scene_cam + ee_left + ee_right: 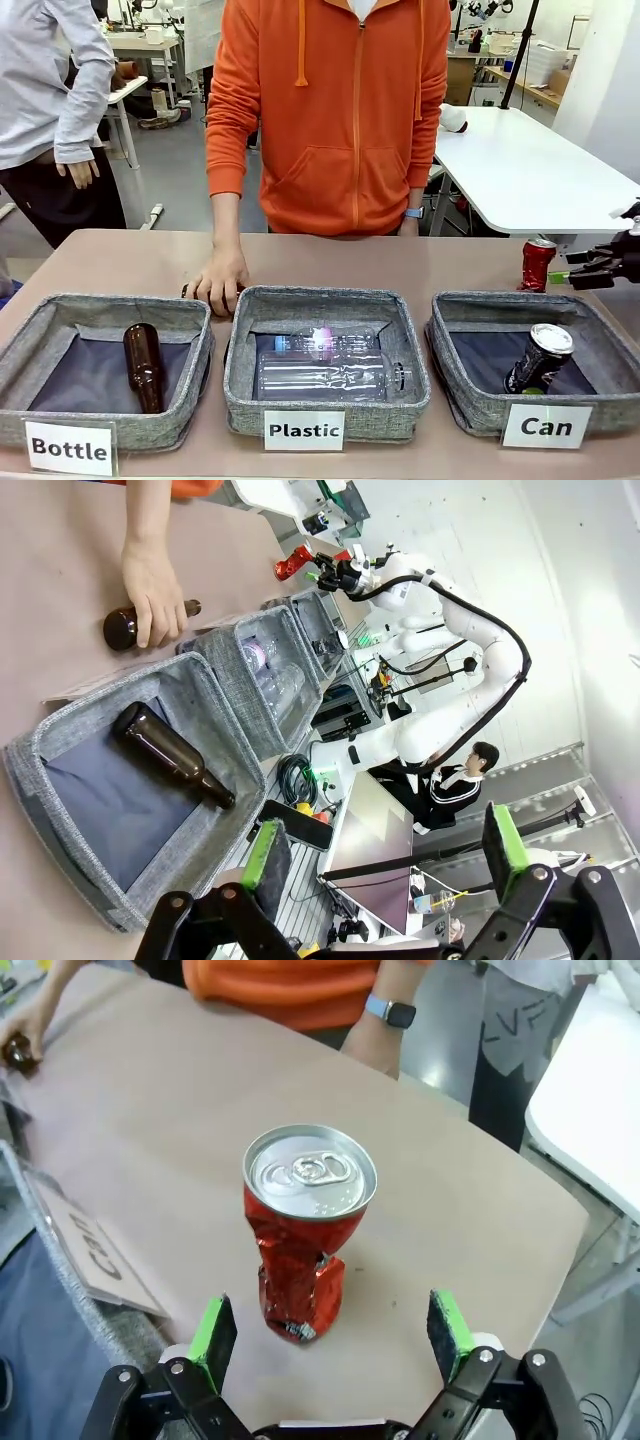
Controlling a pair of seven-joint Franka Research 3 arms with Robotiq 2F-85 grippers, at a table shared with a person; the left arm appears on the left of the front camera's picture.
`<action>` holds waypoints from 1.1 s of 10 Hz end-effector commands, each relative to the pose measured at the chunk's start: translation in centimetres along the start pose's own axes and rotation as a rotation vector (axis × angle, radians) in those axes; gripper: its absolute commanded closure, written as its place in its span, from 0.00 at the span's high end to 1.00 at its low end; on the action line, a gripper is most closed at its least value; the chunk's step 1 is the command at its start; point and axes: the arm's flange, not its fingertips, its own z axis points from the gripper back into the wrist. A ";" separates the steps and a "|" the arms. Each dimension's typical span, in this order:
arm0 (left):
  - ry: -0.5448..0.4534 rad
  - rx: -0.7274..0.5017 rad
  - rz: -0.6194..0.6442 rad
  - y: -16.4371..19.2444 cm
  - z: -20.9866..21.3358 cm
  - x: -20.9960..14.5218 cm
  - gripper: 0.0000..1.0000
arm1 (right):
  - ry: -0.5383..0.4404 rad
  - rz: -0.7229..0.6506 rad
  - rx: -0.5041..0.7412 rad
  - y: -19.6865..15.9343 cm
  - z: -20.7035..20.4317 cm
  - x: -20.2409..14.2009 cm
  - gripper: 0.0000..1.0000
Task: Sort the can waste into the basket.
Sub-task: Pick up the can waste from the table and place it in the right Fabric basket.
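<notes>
My left gripper [385,855] hangs with its pads spread wide and nothing between them. At its ten o'clock sits the bottle basket [215,695], with a brown bottle [170,755] lying inside. Past that basket, at its one o'clock, a person's hand [218,280] rests on a second brown bottle [120,627] on the table [400,265]. The plastic basket [325,298] in the middle holds clear bottles [330,375].

Then comes the can basket [470,405]. The dark can [540,358] leans inside it, toward three o'clock of the lining, so I judge that half the job is done.

The red can [537,263] is what's left. It stands upright and dented on the table, just beyond the basket's far rim at about one o'clock. My right gripper [335,1330] is at it, fingers [215,1325] fully apart. The can sits at twelve o'clock between the pads, touching neither, so nothing is gripped yet. I must close on it, lift it, and carry it toward seven o'clock into the basket.
</notes>
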 end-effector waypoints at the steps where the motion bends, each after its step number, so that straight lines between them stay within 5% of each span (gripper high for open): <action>1: -0.004 0.005 0.001 -0.2 -0.1 0.0 1.00 | -0.063 0.001 0.008 -0.9 -0.9 -0.3 1.00; 11: -0.004 0.005 0.001 -0.2 -0.1 0.0 1.00 | -0.140 -0.031 0.050 -0.8 -4.8 0.8 1.00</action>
